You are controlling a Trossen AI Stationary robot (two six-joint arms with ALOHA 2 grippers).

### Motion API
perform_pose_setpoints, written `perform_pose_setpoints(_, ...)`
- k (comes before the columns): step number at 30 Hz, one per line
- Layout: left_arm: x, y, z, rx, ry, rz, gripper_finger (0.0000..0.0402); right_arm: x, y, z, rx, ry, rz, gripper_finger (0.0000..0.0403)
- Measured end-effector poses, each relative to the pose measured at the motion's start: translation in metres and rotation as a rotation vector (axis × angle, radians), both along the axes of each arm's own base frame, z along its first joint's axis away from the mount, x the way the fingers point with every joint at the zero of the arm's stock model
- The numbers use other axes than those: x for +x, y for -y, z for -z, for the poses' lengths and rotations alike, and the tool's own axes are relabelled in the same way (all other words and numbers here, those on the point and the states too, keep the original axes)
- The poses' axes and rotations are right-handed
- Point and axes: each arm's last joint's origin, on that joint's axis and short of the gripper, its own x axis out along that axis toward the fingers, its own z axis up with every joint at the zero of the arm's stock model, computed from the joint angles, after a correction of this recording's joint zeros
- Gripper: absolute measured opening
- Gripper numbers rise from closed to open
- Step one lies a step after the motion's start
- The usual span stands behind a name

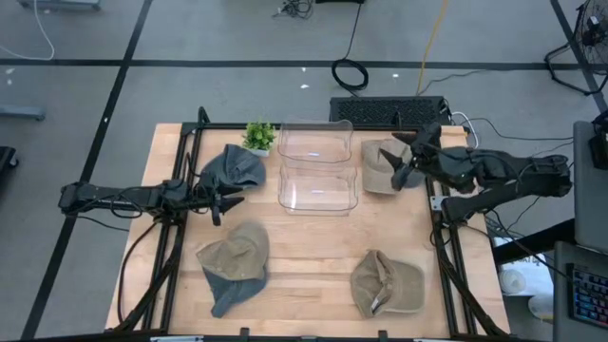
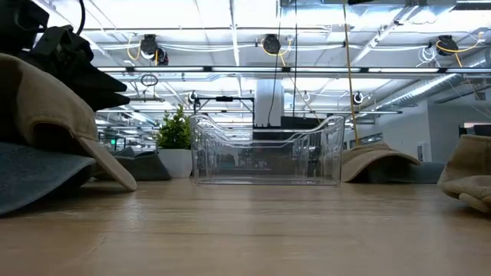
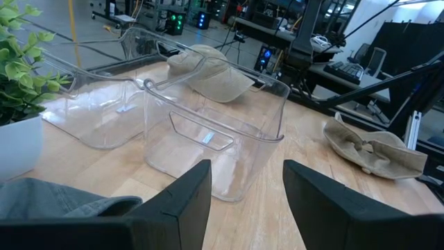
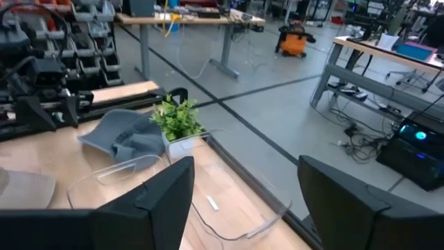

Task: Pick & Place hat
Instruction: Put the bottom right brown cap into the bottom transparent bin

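Tan hat (image 1: 383, 165) lies under the spread right claw (image 1: 407, 163); left claw (image 1: 226, 201) spread, empty; no legible writing.

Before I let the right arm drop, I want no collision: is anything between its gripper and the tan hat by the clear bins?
Nothing visible. The right gripper hangs open right over the tan hat, beside the clear bins; no object lies between them.

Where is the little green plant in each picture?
High view: the plant stands at the table's far edge, left of the clear bins.
Low view: plant left of the bins.
Left wrist view: leaves at the picture's left edge.
Right wrist view: plant mid-picture, beside the grey hat.
Shared landmark: the clear bins.
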Motion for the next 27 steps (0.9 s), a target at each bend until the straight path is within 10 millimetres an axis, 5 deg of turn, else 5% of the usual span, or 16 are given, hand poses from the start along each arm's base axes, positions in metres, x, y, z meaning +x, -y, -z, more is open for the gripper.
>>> perform_pose_setpoints(27, 0.000, 0.000, 0.000, 0.000, 0.000, 0.000, 0.0186, -0.003, 0.000, -0.083, -0.008, -0.172, 0.000, 0.0249)
